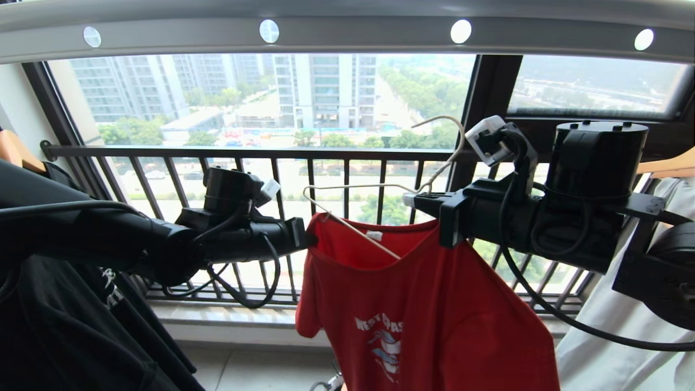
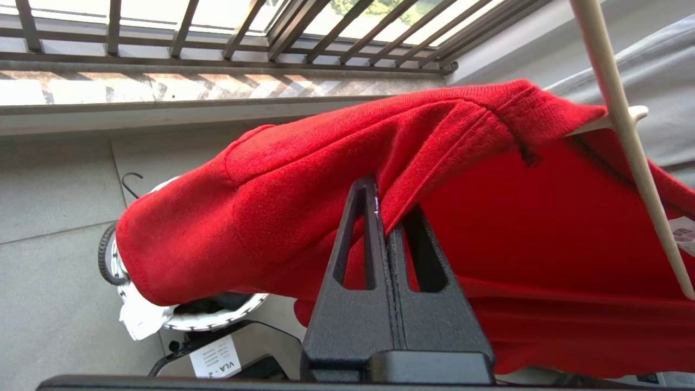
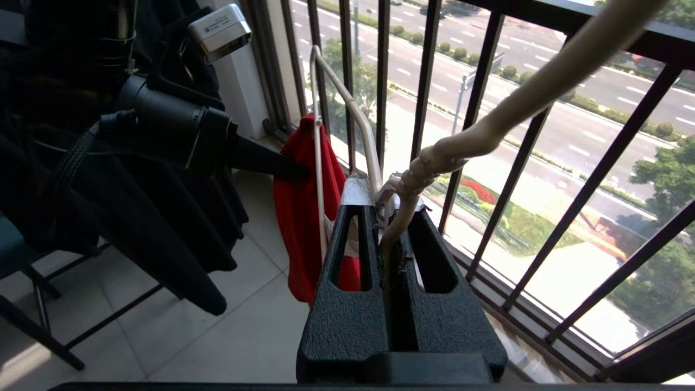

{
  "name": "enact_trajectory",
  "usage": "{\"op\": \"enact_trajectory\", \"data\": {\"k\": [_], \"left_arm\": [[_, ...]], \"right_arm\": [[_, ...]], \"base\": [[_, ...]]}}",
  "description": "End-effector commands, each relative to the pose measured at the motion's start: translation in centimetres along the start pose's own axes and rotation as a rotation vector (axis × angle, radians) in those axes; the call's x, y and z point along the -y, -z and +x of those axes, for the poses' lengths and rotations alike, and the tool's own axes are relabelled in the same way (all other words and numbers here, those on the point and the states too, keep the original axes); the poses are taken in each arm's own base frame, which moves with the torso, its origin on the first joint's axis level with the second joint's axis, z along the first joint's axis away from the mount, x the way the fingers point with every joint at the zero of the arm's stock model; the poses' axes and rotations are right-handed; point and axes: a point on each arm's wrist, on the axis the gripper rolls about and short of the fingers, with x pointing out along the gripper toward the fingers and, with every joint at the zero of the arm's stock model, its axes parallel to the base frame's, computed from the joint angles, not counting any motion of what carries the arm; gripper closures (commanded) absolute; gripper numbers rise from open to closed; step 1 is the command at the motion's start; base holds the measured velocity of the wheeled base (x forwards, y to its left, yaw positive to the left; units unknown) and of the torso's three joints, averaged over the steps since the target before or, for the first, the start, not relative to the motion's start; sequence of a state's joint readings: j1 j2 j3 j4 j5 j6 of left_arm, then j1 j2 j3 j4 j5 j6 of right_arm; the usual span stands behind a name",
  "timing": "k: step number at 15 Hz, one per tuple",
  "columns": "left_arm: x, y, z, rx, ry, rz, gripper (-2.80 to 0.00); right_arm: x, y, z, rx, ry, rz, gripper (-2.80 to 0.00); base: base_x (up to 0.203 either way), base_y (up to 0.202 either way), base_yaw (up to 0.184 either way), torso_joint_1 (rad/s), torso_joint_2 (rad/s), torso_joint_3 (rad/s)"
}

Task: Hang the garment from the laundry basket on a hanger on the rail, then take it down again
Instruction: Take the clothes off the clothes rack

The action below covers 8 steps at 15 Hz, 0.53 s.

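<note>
Left gripper (image 2: 388, 217), at 9 o'clock of the shirt (image 1: 429, 320): jaws fully closed, pinching a fold of red fabric at the shoulder. Right gripper (image 3: 392, 228), at 3 o'clock of the collar: jaws closed on the hanger (image 1: 358, 228) at the twisted base of its hook. The shirt hangs between both grippers, print facing the robot, one hanger arm slanting through the neck opening, the other arm bare above the collar. The basket (image 2: 217, 317) stands on the floor, below the held sleeve. Black shirt (image 1: 70, 326) hangs at 8 o'clock. Beyond, the window railing (image 1: 244, 153). The rail (image 1: 347, 32) runs overhead at 12 o'clock; the hook is clear below it.
</note>
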<state>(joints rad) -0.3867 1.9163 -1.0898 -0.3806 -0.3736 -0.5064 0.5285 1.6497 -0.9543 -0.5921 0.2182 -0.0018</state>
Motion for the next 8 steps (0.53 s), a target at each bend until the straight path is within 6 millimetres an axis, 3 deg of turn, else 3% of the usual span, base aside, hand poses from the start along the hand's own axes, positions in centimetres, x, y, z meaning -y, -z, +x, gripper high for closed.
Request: {"op": "enact_trajectory", "data": {"k": [1, 3, 8], "left_arm": [[1.2, 0.2, -0.7, 0.0, 0.029, 0.013, 0.0], [2.8, 1.1, -1.0, -0.025, 0.061, 0.031, 0.0], [5.1, 3.4, -0.7, -0.079, 0.094, 0.064, 0.0]], "right_arm": [[0.5, 0.3, 1.3, 0.058, 0.024, 0.017, 0.0], [0.8, 0.8, 2.3, 0.102, 0.064, 0.023, 0.0], [0.6, 1.1, 2.6, 0.101, 0.055, 0.03, 0.0]], "base": [[0.0, 0.0, 0.0, 0.0, 0.0, 0.0], [0.0, 0.0, 0.0, 0.0, 0.0, 0.0], [0.0, 0.0, 0.0, 0.0, 0.0, 0.0]]}}
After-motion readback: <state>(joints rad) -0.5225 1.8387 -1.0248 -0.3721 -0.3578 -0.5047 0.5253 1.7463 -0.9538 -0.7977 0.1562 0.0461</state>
